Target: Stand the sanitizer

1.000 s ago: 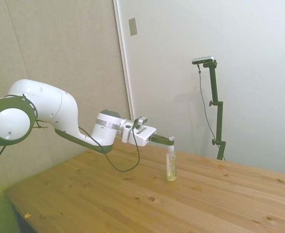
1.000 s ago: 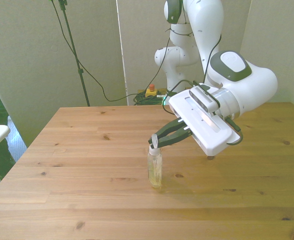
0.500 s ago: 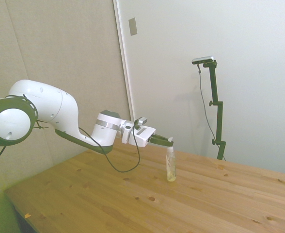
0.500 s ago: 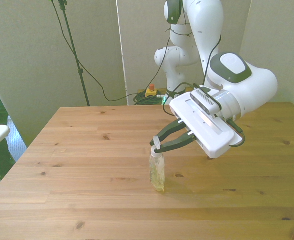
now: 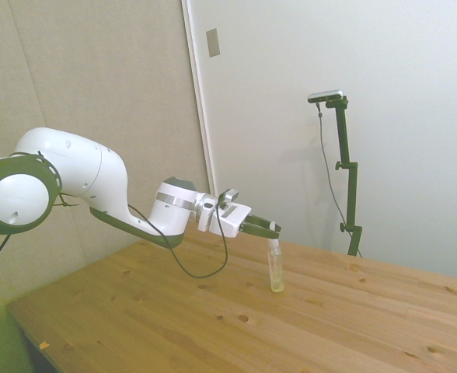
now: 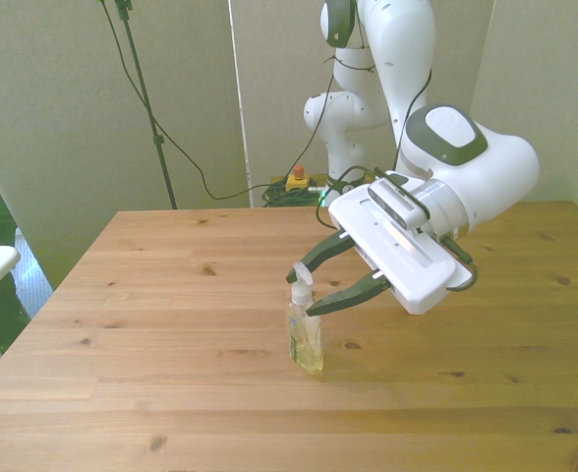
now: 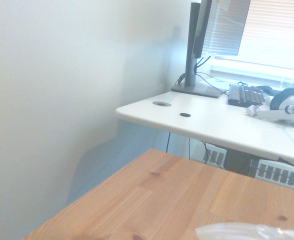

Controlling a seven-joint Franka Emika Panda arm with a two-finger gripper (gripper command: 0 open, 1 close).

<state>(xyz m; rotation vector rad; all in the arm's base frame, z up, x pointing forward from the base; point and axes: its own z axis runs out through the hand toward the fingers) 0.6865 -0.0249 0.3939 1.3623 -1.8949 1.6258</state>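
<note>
Our dark-fingered pincer (image 6: pixel 304 290) is spread wide around the white pump top of the slim clear yellowish sanitizer bottle (image 6: pixel 305 339), which stands upright mid-frame on the wooden surface (image 6: pixel 151 324).

Probably an office-lab: white desk (image 7: pixel 222 125) with keyboard (image 7: pixel 244 95), headphones (image 7: pixel 287 106), plain partition walls (image 5: pixel 96 85).

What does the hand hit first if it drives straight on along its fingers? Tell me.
Likely the sanitizer: its white pump top sits between the open hand's fingertips, right in that line. Past it, bare table. Depth is uncertain.
</note>
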